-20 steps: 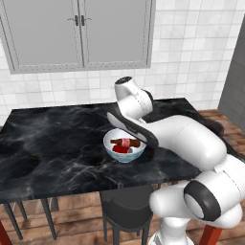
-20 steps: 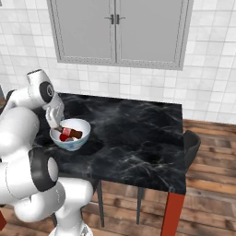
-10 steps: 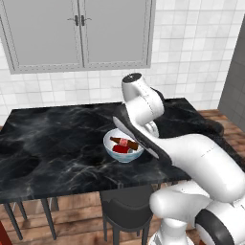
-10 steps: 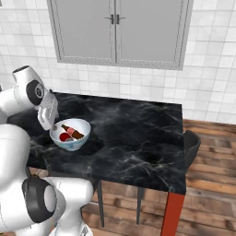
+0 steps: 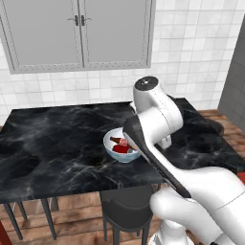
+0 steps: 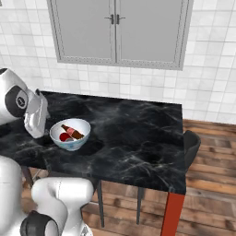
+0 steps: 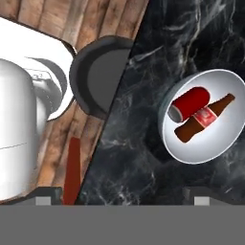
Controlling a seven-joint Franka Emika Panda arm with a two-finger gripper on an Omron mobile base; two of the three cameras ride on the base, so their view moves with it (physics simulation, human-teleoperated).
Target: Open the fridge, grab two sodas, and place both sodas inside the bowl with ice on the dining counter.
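Lying side by side inside the bowl (image 7: 205, 116): red can (image 7: 188, 104) and brown bottle (image 7: 203, 117), set there for chilling. Bowl near the counter (image 6: 133, 133) edge. Off to the side of the bowl, gripper (image 7: 122, 200) spread wide, empty, apparently finished.

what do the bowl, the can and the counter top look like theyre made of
Bowl: probably glazed ceramic, smooth white with a bluish rim. Can: likely painted metal, glossy red with a pale end. Counter top: looks like polished marble, black with white veins and a soft sheen.
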